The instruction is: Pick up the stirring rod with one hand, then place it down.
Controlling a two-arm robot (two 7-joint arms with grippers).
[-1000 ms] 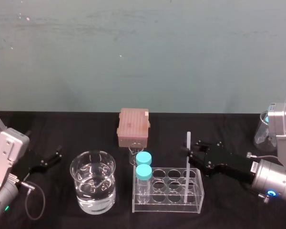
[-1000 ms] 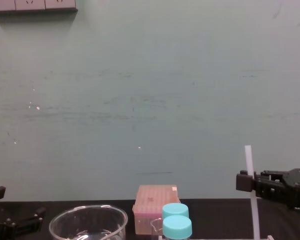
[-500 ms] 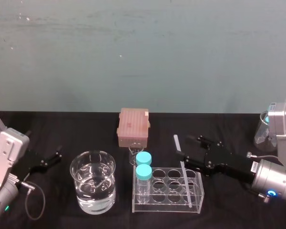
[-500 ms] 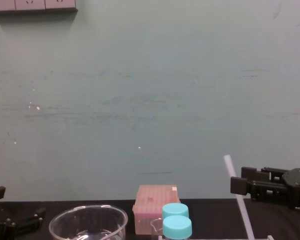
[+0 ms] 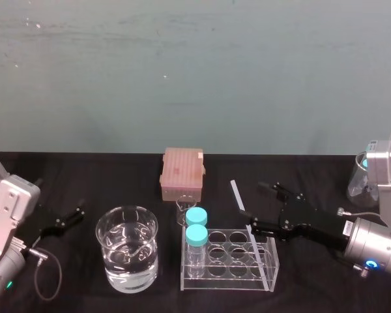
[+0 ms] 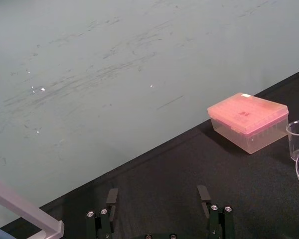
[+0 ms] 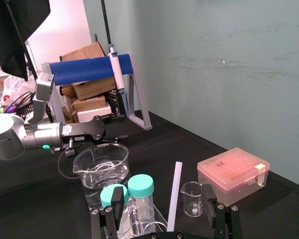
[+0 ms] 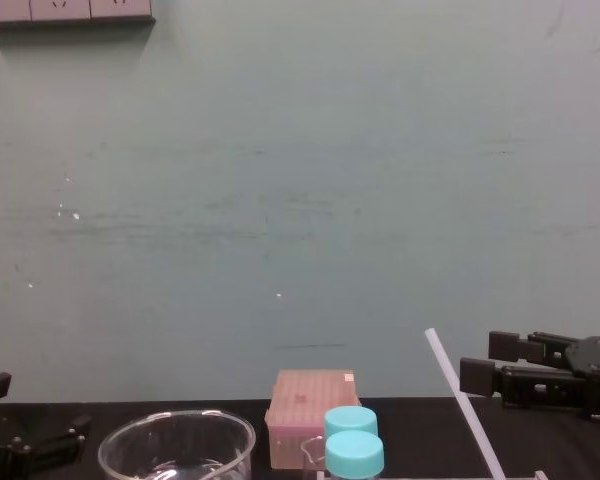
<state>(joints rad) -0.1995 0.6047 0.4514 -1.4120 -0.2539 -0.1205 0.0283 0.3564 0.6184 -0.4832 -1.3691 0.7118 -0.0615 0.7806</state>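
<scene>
The stirring rod (image 5: 238,196) is a thin translucent-white stick. Its lower end sits in the clear rack (image 5: 228,287) and its top leans toward the left and back. The chest view shows the rod (image 8: 460,400) slanting up beside my right gripper (image 8: 478,360). My right gripper (image 5: 257,207) is open, its two black fingers spread to either side of the rod without clamping it. From the right wrist, the rod (image 7: 175,194) stands free between the parted fingers of that gripper (image 7: 163,195). My left gripper (image 6: 157,195) is open and holds nothing, parked at the table's left (image 5: 77,212).
Two teal-capped bottles (image 5: 196,225) stand in the rack's left end. A large beaker of water (image 5: 127,257) is left of the rack. A pink tip box (image 5: 182,173) and a small beaker (image 5: 184,210) sit behind it. A glass flask (image 5: 362,179) stands far right.
My right gripper has opened and let go of the rod. The rod, upright a second ago, has tipped over to the left and now leans in the rack.
</scene>
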